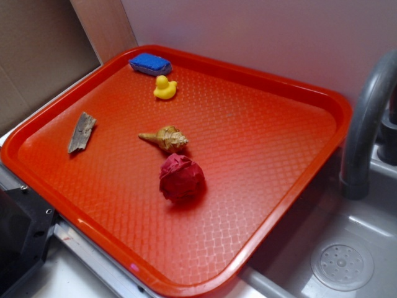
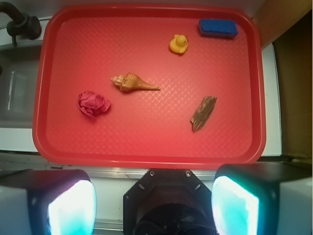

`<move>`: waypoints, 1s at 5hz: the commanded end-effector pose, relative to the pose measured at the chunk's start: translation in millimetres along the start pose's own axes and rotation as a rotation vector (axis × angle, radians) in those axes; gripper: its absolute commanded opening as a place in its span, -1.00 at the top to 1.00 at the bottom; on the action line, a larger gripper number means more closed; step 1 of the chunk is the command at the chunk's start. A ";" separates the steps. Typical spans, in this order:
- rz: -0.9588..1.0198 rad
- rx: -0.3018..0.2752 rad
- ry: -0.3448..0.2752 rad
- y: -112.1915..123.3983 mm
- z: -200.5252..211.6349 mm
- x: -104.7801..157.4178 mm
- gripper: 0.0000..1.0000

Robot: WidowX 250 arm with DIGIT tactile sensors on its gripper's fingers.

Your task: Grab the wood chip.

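Looking straight down from the wrist: the hand (image 2: 154,205) sits at the bottom edge, its two fingers (image 2: 71,208) spread wide apart with nothing between them, glowing pale teal on the inner faces. Ahead of it lies the red tray (image 2: 146,152), clear of the fingers. The wood chip (image 2: 203,113) rests flat on the tray, ahead and toward the right-hand finger, tilted diagonally. Further ahead, near centre, lies a tan seashell (image 2: 133,82); a crumpled red paper ball (image 2: 93,104) sits off toward the left finger. Far ahead are a yellow rubber duck (image 2: 179,44) and, in the far right corner, a blue sponge (image 2: 218,28). All five things lie apart.
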State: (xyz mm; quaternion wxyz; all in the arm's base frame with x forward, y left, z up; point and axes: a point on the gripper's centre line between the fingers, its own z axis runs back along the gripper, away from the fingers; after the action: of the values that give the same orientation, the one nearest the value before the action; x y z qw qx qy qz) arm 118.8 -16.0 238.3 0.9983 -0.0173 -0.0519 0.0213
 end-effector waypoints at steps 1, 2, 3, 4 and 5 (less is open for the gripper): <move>0.477 0.205 -0.042 65.8 -91.8 43.8 -1.00; 0.692 0.174 -0.054 86.7 -126.1 39.8 -1.00; 0.728 0.166 -0.040 106.8 -155.4 30.6 -1.00; 0.693 0.127 -0.009 121.6 -162.9 21.3 -1.00; 0.575 0.069 0.022 120.2 -181.6 23.8 -1.00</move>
State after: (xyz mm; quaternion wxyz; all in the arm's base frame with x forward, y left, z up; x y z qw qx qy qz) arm 159.9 86.5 51.3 0.9537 -0.0034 -0.0211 0.2999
